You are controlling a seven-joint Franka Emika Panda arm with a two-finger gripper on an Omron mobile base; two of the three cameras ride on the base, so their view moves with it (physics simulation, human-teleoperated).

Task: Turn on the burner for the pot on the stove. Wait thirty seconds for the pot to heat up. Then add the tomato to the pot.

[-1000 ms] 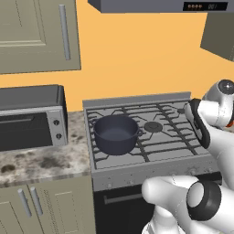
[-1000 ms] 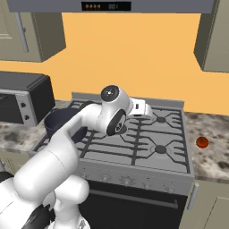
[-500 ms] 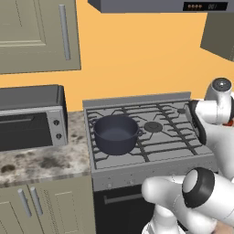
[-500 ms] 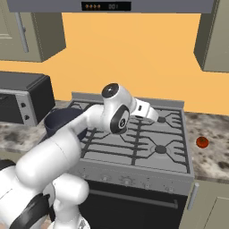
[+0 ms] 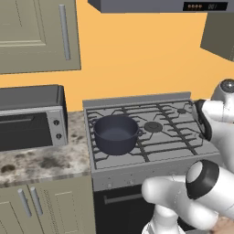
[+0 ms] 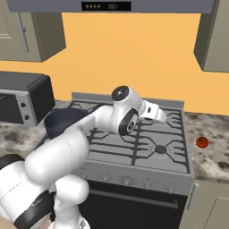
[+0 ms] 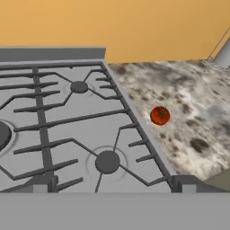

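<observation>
The dark charcoal-blue pot (image 5: 115, 133) stands without a lid on the front left burner of the grey stove (image 5: 170, 137); my arm partly hides the pot (image 6: 62, 121) in the right base view. The small red tomato (image 6: 202, 142) lies on the speckled counter right of the stove (image 6: 147, 154). My gripper (image 6: 163, 117) hovers over the stove's right half, pointing toward the tomato. In the hand view its fingertips (image 7: 42, 183) stand wide apart, so the gripper (image 7: 112, 184) is open and holds nothing. The tomato (image 7: 160, 115) lies ahead and to the right, past the stove's edge (image 7: 134, 121).
A grey toaster oven (image 5: 29, 116) sits on the counter left of the stove. Small knobs (image 6: 127, 181) line the stove front. Speckled counter (image 7: 193, 99) surrounds the tomato, with a grey metal object (image 7: 222, 56) at its far edge. Cabinets and a range hood hang above.
The arm has swung to the right across the stove, carrying the hand closer to the right-hand counter. The jaws stayed open. Pot and tomato have not moved.
</observation>
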